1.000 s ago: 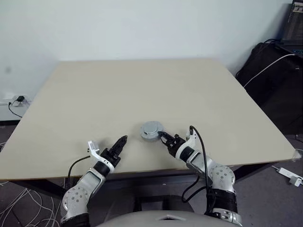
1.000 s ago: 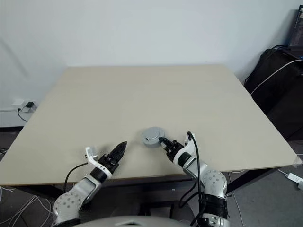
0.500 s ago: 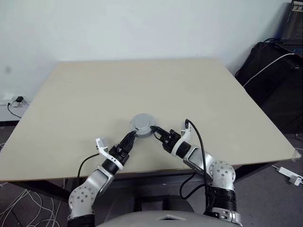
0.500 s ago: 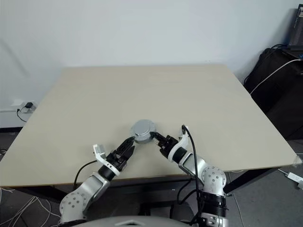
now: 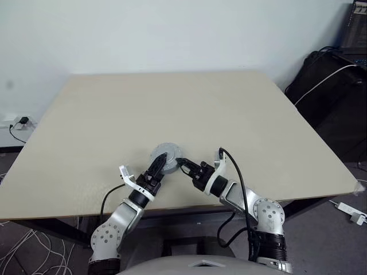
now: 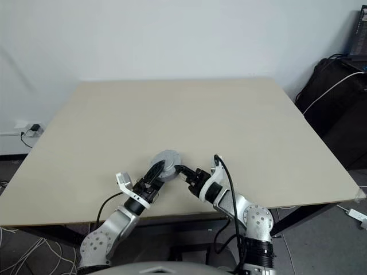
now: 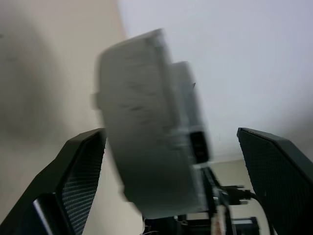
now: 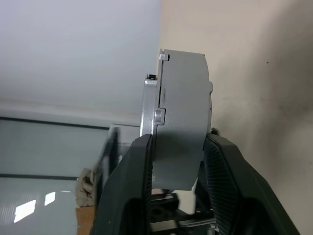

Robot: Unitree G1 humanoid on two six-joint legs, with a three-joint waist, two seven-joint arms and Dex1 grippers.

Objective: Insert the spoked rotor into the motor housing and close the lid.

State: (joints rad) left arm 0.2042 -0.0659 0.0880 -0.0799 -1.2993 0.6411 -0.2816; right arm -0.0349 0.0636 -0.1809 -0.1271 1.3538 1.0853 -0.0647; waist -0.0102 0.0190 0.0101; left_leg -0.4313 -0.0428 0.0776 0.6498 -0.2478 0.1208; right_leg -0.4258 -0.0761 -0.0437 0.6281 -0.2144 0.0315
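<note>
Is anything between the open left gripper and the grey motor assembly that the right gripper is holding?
Nothing visible. The motor assembly, clamped by the right gripper above the table, sits directly in front of the open left gripper, between its spread fingers.

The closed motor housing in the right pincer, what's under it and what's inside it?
The motor housing, lid on, is clamped in the right pincer above the bare table, with the open left pincer around it. The grey casing hides whatever is inside.

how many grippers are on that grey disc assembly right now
1: the right gripper clamps the round grey assembly by its edge above the table. The left gripper stands open around it, contact unclear.
</note>
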